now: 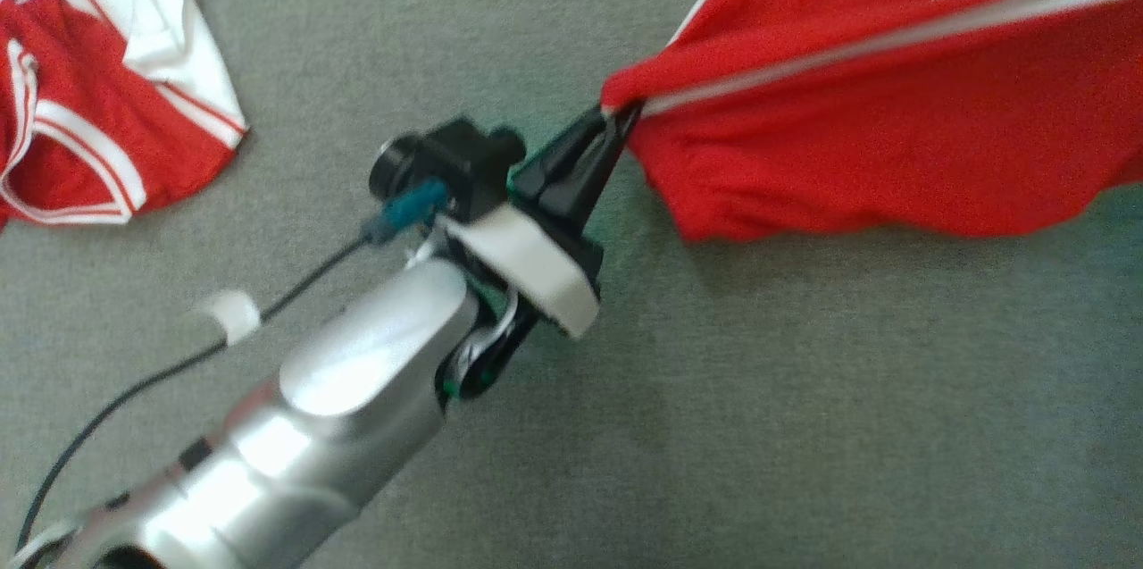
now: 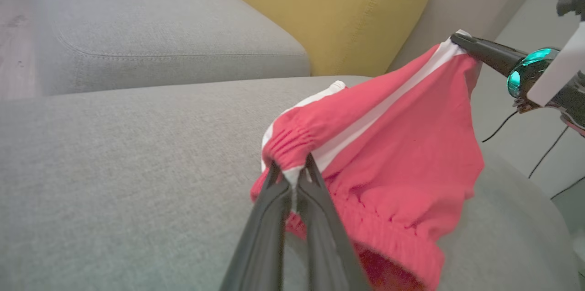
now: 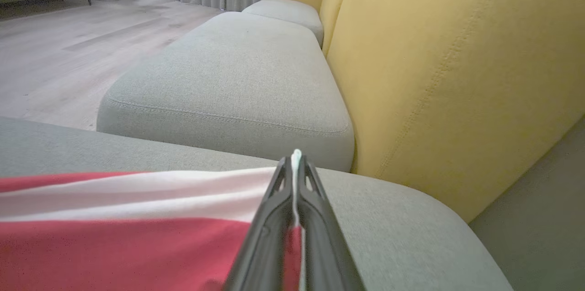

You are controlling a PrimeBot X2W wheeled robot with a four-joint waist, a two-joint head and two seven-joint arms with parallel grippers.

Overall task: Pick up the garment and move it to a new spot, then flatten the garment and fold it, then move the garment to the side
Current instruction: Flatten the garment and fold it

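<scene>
The garment (image 1: 893, 122) is a pair of red shorts with a white side stripe, stretched in the air above the grey sofa seat (image 1: 714, 417). My left gripper (image 1: 618, 112) is shut on its gathered waistband corner, seen close up in the left wrist view, where the gripper (image 2: 295, 174) pinches the elastic of the garment (image 2: 402, 145). At the upper right of that view my right gripper (image 2: 457, 39) is shut on the far end of the white stripe. In the right wrist view the right gripper (image 3: 296, 163) pinches the white edge, and the garment (image 3: 137, 236) trails off to the left.
A second red-and-white garment (image 1: 98, 104) lies crumpled at the seat's far left. A yellow backrest (image 3: 457, 76) borders the seat, with another grey cushion (image 3: 237, 76) and wooden floor (image 3: 55, 44) beyond. A black cable (image 1: 134, 390) runs along my left arm.
</scene>
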